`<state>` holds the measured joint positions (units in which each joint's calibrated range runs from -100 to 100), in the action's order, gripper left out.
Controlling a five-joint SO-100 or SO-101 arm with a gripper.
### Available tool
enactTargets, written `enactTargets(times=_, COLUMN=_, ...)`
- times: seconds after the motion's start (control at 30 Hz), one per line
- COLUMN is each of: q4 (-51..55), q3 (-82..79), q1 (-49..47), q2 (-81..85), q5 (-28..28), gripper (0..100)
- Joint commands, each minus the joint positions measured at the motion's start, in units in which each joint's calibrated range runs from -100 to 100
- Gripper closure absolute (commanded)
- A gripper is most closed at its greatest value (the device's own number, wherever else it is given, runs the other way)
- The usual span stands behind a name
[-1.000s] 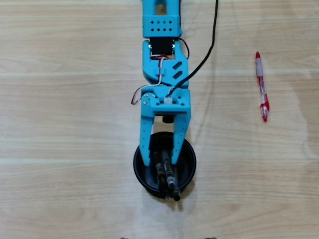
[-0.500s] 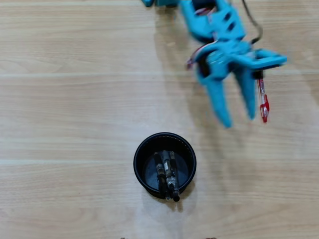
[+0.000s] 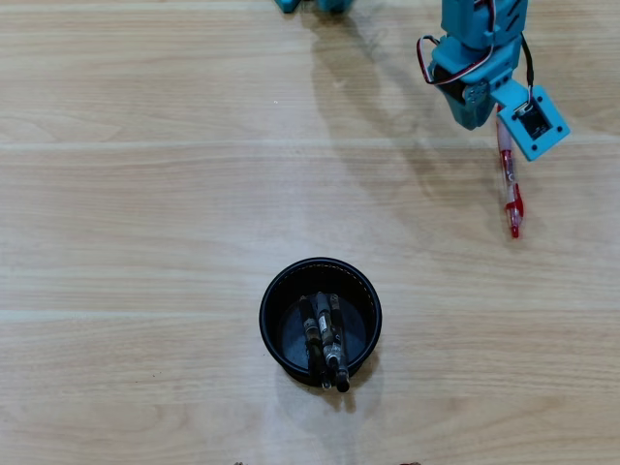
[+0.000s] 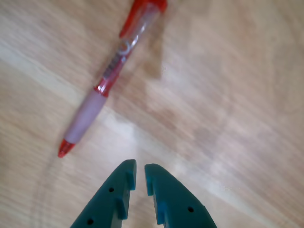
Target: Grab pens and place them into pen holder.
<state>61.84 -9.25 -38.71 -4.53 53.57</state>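
- Pens: three already stand in the holder (image 3: pixel 321 325) low on the counter (image 3: pixel 145 213) in the overhead view, well apart from the last one.
- Red pen (image 4: pixel 107 80) lies flat on the wood, right of the holder, with the arm over its upper end.
- Gripper (image 4: pixel 140 173) is empty, tips nearly pinched together, hovering beside the pen's tip in the wrist view.
- My take: it needs to spread wide, shift over the grip section, straddle the barrel crosswise, then drop until both tips meet the counter before squeezing.
- Grabbing near the middle should stop the pen swinging.
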Motion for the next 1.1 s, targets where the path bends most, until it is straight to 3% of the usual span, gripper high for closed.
enactTargets(times=0.0, q4=0.17, q3=7.12, q1=-1.78, q2=-0.04, q5=0.43, gripper=96)
enactTargets(times=0.27, q4=1.63, q3=10.47, q1=-7.99, q2=-2.57, q5=9.47, gripper=81)
enactTargets(times=0.43, q4=0.94, q3=16.18, q1=-11.61, q2=-9.42, q5=15.85, gripper=79)
enactTargets(times=0.77, q4=-9.46, q3=15.91, q1=-10.73, q2=-17.45, q5=15.85, gripper=79)
enactTargets(times=1.07, q4=-10.49, q3=15.91, q1=-8.63, q2=-24.47, q5=13.81, gripper=79)
